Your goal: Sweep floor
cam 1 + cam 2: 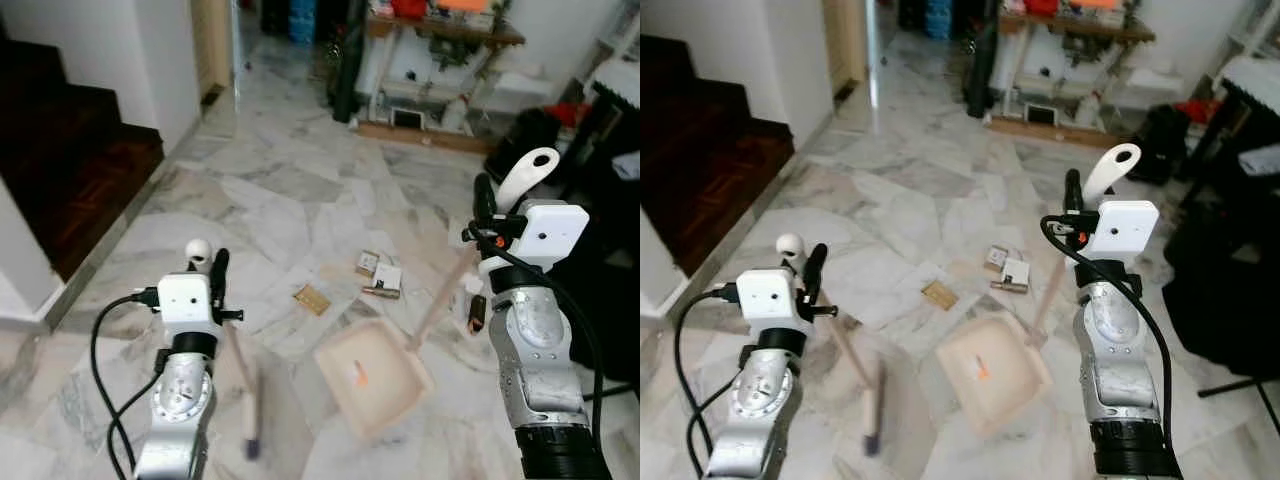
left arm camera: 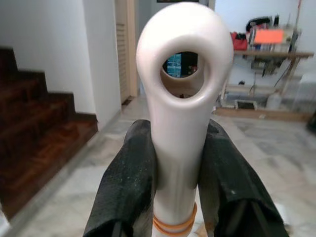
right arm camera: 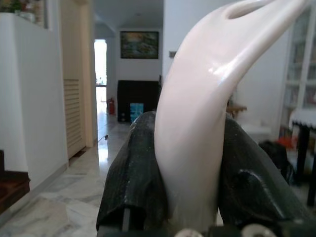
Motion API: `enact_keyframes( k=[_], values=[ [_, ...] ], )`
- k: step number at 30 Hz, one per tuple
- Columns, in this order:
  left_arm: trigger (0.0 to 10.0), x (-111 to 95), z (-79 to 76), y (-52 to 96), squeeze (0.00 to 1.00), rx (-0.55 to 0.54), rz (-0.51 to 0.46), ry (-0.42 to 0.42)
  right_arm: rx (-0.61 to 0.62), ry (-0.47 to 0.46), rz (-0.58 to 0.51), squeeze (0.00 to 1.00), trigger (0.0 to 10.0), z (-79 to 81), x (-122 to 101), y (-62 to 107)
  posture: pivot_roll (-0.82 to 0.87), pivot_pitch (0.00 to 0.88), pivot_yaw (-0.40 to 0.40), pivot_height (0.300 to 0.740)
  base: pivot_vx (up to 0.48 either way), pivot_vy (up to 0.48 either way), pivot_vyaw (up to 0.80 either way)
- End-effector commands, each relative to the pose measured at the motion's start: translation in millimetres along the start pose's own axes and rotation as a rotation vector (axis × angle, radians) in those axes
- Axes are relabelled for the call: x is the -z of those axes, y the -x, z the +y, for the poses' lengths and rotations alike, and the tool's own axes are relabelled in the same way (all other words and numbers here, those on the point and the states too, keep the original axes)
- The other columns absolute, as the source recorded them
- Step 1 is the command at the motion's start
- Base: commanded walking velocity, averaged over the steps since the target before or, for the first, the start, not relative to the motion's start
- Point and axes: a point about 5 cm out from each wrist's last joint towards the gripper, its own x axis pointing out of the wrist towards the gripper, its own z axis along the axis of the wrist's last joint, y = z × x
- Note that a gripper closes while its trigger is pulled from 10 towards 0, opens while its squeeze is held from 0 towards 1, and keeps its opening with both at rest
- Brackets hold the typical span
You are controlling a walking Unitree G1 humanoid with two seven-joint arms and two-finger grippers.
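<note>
Where motion blurs it, broom head [image 1: 250, 430] indistinct beside dustpan [image 1: 375, 375].

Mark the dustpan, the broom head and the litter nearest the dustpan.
Dustpan [image 1: 372, 378]: left eye view, bare middle of its tray.
Broom head [image 1: 250, 420]: left eye view, blurred lower end on the floor.
Brown litter piece [image 1: 312, 298]: left eye view, its middle.

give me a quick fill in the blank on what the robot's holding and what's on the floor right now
1. The left gripper is shut on the handle of the ____.
2. The right gripper is shut on the handle of the ____.
3. The scraps of litter lie on the marble floor just beyond the dustpan's ____ edge.
4. The dark wooden ____ rise on the robot's left.

Missing words: broom; dustpan; front; stairs
</note>
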Motion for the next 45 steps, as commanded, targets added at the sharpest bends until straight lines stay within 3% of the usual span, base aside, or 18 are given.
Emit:
enact_keyframes(
  k=[1,10,15,22,25,45],
  values=[
    [10.0,-10,-8.4,-6.8,0.00,0.012,-0.051,0.016,0.018,0.019,-0.040,0.00,10.0,-8.2,-11,-4.1,-0.10,0.041,-0.073,0.740,0.442,0.000,0.00],
    [10.0,-12,-6.4,-2.8,0.00,0.007,-0.050,0.023,0.034,0.006,-0.025,0.00,10.0,-8.5,-8,-1.0,-0.06,0.063,-0.047,0.740,0.442,0.000,0.00],
    [10.0,-11,12.5,-1.0,0.00,-0.046,-0.039,0.015,0.012,-0.016,0.037,0.00,10.0,0.7,10,8.0,-0.04,0.072,-0.045,0.740,0.436,0.000,0.00],
    [10.0,-7,29.2,4.9,0.00,-0.050,-0.006,-0.030,0.165,-0.072,0.169,0.00,10.0,-12.5,43,28.8,-0.02,0.073,0.006,0.740,0.426,0.000,0.00],
    [10.0,-8,38.0,4.1,0.00,-0.044,0.003,-0.049,0.225,-0.140,0.213,0.00,10.0,-11.5,53,36.0,-0.02,0.075,0.030,0.740,0.423,0.000,0.00],
    [10.0,-10,45.9,2.8,0.00,-0.063,0.001,-0.053,0.148,-0.129,0.172,0.00,10.0,4.4,48,28.8,-0.01,0.052,0.017,0.740,0.406,0.000,0.00]
  ],
)
